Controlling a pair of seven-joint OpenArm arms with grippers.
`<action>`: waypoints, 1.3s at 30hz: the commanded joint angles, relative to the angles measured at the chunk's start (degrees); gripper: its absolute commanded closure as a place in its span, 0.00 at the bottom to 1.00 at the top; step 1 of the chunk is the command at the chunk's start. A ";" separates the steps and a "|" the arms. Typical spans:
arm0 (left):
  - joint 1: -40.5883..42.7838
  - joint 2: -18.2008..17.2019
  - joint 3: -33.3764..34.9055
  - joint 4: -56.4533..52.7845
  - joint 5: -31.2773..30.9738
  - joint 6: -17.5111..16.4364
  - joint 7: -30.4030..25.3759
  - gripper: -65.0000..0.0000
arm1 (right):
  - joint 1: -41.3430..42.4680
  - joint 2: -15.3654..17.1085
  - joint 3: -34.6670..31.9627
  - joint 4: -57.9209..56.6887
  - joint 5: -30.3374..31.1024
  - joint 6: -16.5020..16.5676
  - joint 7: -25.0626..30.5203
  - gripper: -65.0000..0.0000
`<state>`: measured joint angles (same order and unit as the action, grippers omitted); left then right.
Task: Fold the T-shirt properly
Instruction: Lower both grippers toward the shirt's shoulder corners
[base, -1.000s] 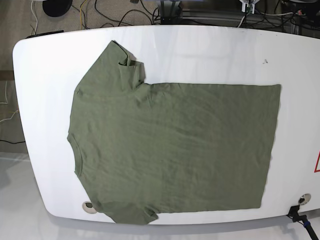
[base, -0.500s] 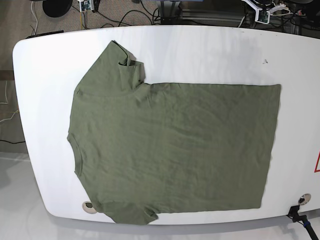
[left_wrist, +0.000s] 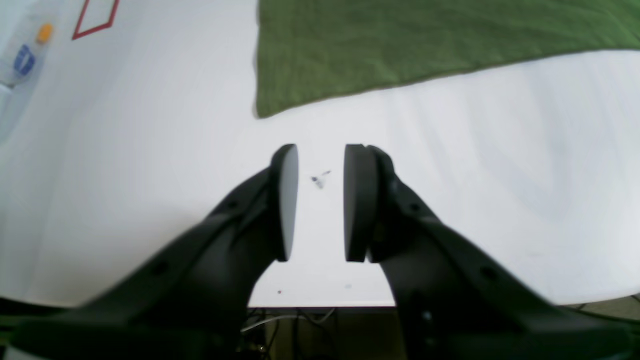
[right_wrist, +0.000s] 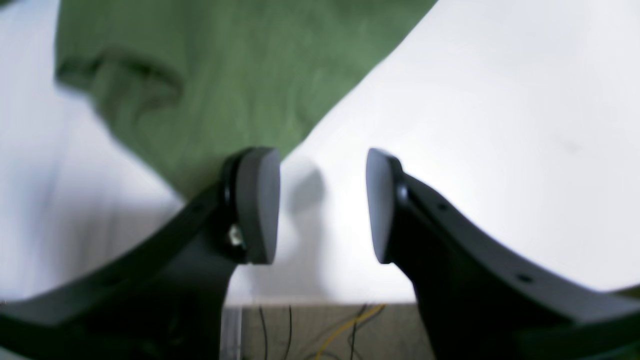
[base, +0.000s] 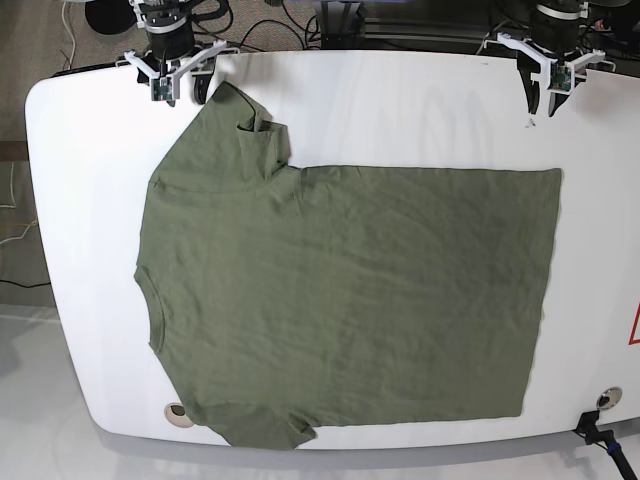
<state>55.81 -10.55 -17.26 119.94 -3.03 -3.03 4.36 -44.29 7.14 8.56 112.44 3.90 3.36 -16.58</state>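
Here, the olive T-shirt (base: 340, 300) lies flat, faintly wrinkled, on the white bench (base: 400, 100); left end effector (left_wrist: 320, 200) narrowly parted, right end effector (right_wrist: 322, 205) wider, both empty.

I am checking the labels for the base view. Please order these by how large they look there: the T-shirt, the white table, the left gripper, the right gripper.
1. white table
2. T-shirt
3. left gripper and right gripper: they look about alike, both partly cut off at the top edge, so no ranking between them.

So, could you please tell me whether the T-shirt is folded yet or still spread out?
Spread out. The T-shirt lies flat in one layer on the white table, hem and neck at opposite ends; only its far sleeve is rumpled.
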 joint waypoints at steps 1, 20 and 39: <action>-1.47 -0.62 -0.03 0.87 -2.27 -0.11 0.69 0.74 | 0.70 -0.35 0.32 0.82 0.31 -0.24 0.71 0.53; -14.07 -4.68 2.09 -0.66 3.19 -2.31 1.48 0.59 | 9.25 -0.90 0.97 -2.53 -11.76 -0.51 -1.18 0.55; -18.58 -0.82 -9.56 -7.81 -0.51 -7.50 10.67 0.60 | 8.26 6.64 9.27 -2.01 5.70 5.37 -3.65 0.57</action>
<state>37.65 -11.18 -25.17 111.83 -2.87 -11.33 14.68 -35.75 12.93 16.95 109.14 7.88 7.51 -21.10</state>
